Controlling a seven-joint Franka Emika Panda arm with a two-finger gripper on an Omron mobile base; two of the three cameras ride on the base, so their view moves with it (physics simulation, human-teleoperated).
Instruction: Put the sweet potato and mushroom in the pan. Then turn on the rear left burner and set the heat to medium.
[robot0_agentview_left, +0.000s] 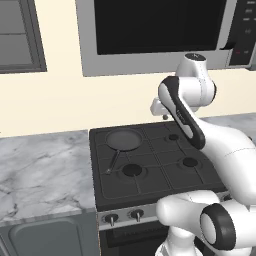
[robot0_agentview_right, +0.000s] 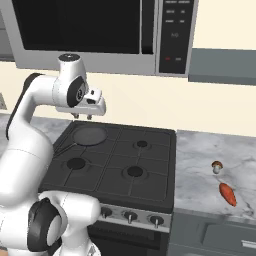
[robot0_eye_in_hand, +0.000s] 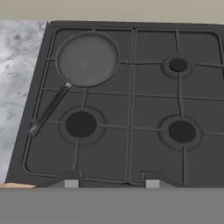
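Tool (robot0_agentview_right: 82, 116) open (nothing held) above stove.

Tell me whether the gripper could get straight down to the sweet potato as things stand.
Probably not yet. The gripper hangs high above the stove's middle, while the sweet potato lies on the counter right of the stove, beside the mushroom. Nothing covers it; the arm would have to swing across.

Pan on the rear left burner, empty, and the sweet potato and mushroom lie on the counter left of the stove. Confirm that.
Not quite. The pan does sit empty on the rear left burner, but the sweet potato and mushroom lie on the counter right of the stove, as the right base view shows.
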